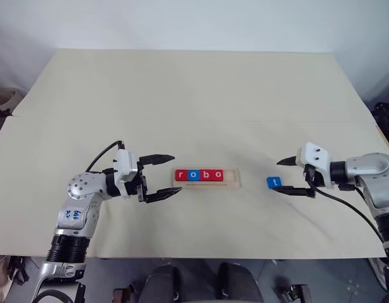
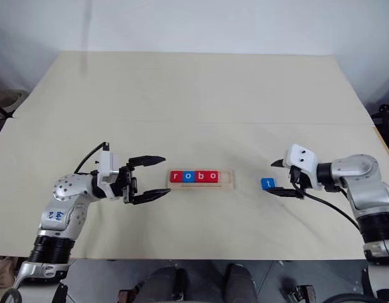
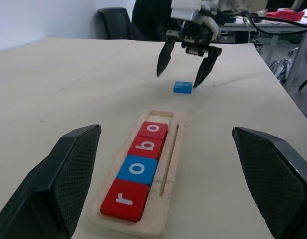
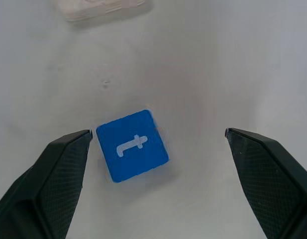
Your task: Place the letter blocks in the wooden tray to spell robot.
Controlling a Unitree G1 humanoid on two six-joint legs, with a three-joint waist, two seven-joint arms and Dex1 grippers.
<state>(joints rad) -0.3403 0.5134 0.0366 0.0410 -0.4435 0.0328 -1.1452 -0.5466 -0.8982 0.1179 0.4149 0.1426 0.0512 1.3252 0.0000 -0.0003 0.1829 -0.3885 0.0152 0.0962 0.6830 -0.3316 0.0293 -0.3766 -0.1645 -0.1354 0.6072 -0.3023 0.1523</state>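
Both head views look down over the table (image 1: 194, 95); each wrist camera looks close along its own fingers, sharing the blue t block (image 4: 132, 145).

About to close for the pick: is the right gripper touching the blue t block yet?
Cannot tell. In the right wrist view the open right gripper straddles the blue square t block, one finger at its corner with no clear gap.

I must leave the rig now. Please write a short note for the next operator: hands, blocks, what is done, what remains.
Left hand: open, holds nothing, beside the left end of the wooden tray.
Right hand: open around the blue t block, not gripping it.
Done: r, o, b, o blocks sit in the tray in order.
Left: grasp the t, which lies on the table right of the tray, and put it in the free slot at the tray's right end.
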